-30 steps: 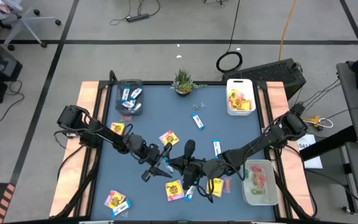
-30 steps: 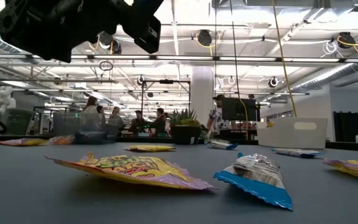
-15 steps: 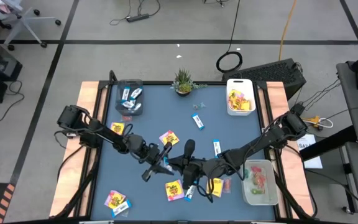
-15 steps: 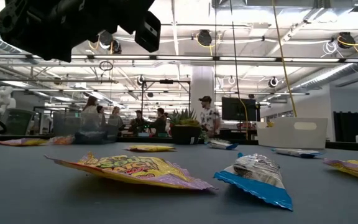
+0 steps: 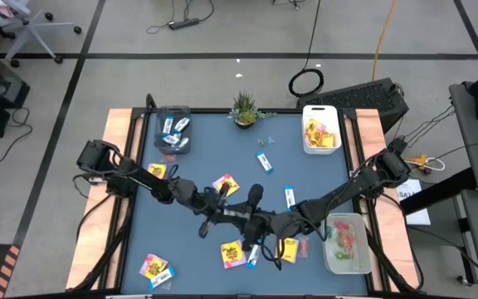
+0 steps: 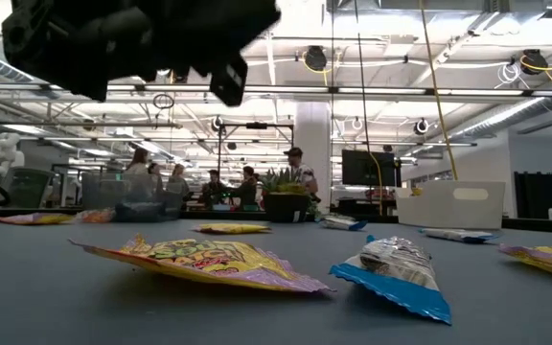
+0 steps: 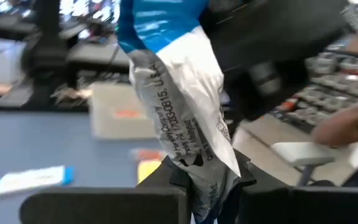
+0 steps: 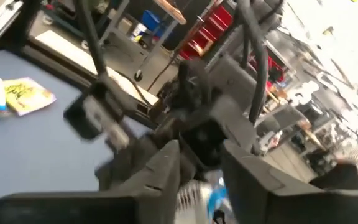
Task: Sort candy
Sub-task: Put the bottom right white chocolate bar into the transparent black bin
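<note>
Both grippers meet above the middle of the table. A slim blue-and-white candy bar (image 7: 179,112) stands up between the fingers of my left gripper (image 7: 207,186) (image 5: 225,209), which is shut on it. My right gripper (image 8: 201,167) (image 5: 244,218) faces it from the table's right. Its fingers are apart, with a bit of the bar (image 8: 205,198) showing between them. Loose candy lies on the blue table: yellow packets (image 5: 225,184) (image 5: 233,253) (image 6: 209,262) and blue-and-white bars (image 5: 264,162) (image 5: 290,198) (image 6: 399,268). My left gripper pinches the bar's white lower end (image 7: 199,171) between its two fingers, which come level from the table's left. The bar stands upright across the fingers, clear of the table, with its blue end (image 7: 157,25) up beside the right gripper. My right gripper: I cannot tell whether a finger touches the bar.
A clear bin (image 5: 173,133) with blue bars stands at the far left and a white bin (image 5: 320,133) with yellow packets at the far right. A clear bin (image 5: 347,241) with red and pink pieces stands near right. A potted plant (image 5: 245,108) is at the far edge. People stand in the room beyond.
My left gripper has turned at the wrist while moving a little toward the right gripper. In the high view its fingers, spread a second ago, have drawn together beside the right gripper. The candy on the table has kept still.
</note>
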Motion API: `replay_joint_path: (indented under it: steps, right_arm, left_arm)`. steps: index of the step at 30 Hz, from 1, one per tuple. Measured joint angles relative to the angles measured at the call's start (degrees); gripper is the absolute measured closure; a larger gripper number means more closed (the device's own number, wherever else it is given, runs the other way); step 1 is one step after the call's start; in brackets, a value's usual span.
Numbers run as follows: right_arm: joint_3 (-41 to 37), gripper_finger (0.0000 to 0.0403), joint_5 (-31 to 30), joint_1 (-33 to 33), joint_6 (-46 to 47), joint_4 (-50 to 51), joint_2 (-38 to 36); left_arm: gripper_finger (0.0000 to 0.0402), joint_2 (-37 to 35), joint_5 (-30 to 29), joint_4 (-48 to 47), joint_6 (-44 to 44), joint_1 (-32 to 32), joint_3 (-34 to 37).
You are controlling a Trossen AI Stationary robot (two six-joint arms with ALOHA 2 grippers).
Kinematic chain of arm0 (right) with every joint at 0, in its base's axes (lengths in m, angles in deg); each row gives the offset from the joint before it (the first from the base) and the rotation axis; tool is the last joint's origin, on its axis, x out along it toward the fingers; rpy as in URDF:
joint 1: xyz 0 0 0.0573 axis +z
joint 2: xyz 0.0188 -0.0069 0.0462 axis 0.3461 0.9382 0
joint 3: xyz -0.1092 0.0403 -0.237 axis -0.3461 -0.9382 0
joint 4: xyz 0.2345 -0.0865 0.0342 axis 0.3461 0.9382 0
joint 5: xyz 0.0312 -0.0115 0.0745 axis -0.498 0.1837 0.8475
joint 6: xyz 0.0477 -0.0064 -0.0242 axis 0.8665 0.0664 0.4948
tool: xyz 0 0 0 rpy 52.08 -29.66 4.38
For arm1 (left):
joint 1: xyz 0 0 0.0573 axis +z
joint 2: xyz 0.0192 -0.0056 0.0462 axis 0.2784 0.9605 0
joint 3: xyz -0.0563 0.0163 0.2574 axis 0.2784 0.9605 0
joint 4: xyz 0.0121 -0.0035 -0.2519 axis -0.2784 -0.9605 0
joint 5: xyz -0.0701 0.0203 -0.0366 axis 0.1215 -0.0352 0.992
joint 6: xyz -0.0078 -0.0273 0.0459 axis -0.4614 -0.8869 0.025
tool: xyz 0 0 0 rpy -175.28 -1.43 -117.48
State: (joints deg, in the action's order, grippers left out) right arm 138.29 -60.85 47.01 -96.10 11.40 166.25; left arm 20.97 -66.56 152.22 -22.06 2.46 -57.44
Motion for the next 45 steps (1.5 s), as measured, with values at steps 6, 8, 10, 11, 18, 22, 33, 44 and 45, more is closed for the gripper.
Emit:
replay_joint_path:
  steps: [6,8,10,11,18,22,33,44,45]
  right_arm:
    - [1.9,0.0248,-14.2,1.3,-2.8,2.4,-0.2]
    - [2.1,0.0256,-17.7,1.8,-4.2,2.9,-0.4]
    - [2.2,0.0276,-21.0,2.6,-4.7,4.3,-1.0]
    - [2.2,0.029,-21.8,2.8,-4.3,5.5,-1.5]
    - [2.2,0.0394,-13.7,1.2,8.2,21.9,-3.8]
    - [2.2,0.0399,-10.3,-0.9,13.7,27.8,-4.2]
    - [2.2,0.0402,-0.1,-5.3,22.2,38.3,-4.2]
    - [-7.3,0.0403,1.0,-6.7,23.1,28.1,-4.2]
    - [-8.7,0.0403,1.0,-6.9,23.1,26.4,-4.2]
  left_arm:
    - [0.0369,-1.4,-3.9,-7.2,-1.5,2.2,0.0]
    - [0.0369,-3.7,-5.3,-11.4,-1.5,3.1,-0.1]
    - [0.0369,-7.1,-6.8,-16.7,-1.5,4.2,-0.1]
    - [0.0369,-9.2,-7.6,-20.0,-1.5,5.0,-0.1]
    - [0.0369,-26.5,-12.7,-55.1,-2.9,13.1,-2.2]
    - [0.0369,-32.8,-15.3,-74.2,-2.9,19.0,-6.1]
    - [0.037,-32.1,-15.8,-113.7,-0.9,37.2,-19.9]
    - [0.037,-19.6,-16.2,-115.6,10.3,54.2,-22.3]
    - [0.037,-18.2,-16.6,-115.2,11.4,55.5,-22.3]
